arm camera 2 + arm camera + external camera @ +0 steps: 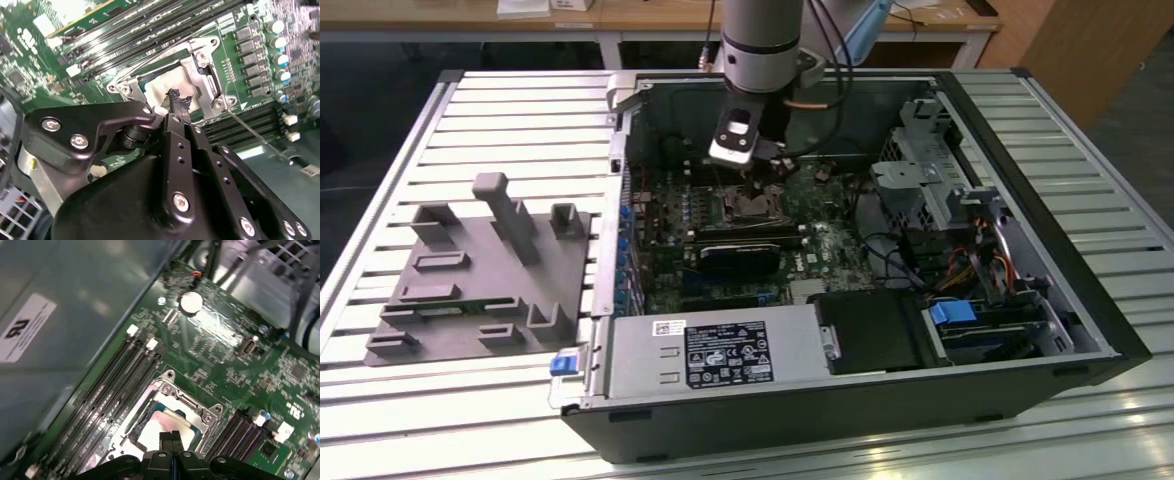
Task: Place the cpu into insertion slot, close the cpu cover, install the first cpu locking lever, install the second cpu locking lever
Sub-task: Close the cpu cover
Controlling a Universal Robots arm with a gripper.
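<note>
A slatted table (414,420) is bearing a computer case (854,412), grey fixture (480,275) at the exterior view's nine o'clock. The gripper (170,437), fingers pinched together, is hanging over the cpu (156,424).

Arm (761,30) vertical, jaws pressed together

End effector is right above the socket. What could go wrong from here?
1. The end effector hangs close over the cpu, which sits in the insertion slot. A downward slip could scrape its face or press it off-centre.
2. A thin locking lever angles out across the memory slots, apparently unlatched. It could snag the end effector or spring aside.
</note>
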